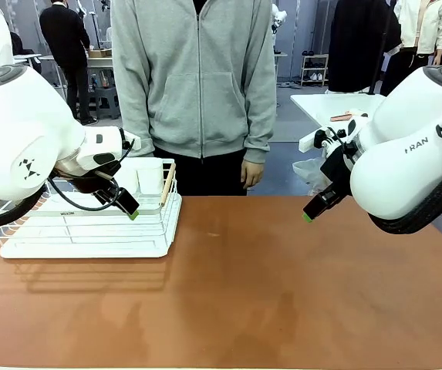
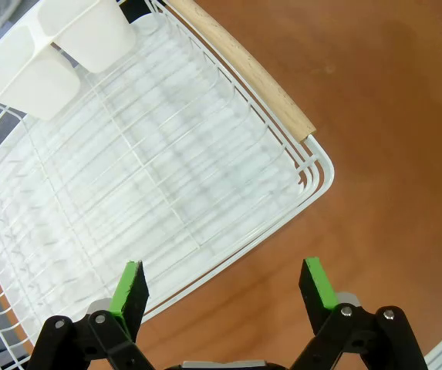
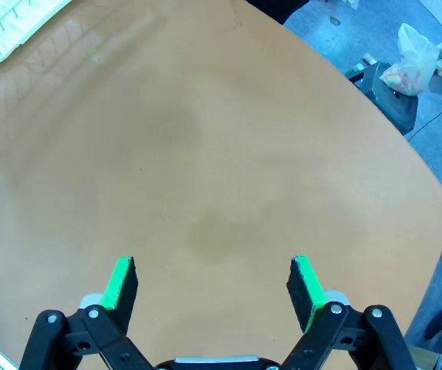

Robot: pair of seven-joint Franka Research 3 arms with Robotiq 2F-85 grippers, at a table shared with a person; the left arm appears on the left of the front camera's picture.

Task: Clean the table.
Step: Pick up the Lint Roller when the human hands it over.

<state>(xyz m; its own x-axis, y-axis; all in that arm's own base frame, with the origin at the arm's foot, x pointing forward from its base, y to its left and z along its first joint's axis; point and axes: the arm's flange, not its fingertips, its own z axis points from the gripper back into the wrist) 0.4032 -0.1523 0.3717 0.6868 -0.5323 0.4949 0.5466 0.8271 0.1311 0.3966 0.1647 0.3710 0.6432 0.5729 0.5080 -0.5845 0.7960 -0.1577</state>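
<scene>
Beneath the spread right gripper (image 3: 211, 271), the table (image 3: 205, 154).

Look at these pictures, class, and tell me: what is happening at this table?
Nothing is being handled at this moment. Above the reddish-brown table, the left gripper hovers open and holds nothing, over the edge of a white dish rack that carries a white two-compartment holder. The right gripper hovers open, also holding nothing, over bare tabletop. A person in a grey hoodie stands at the far side.
</scene>
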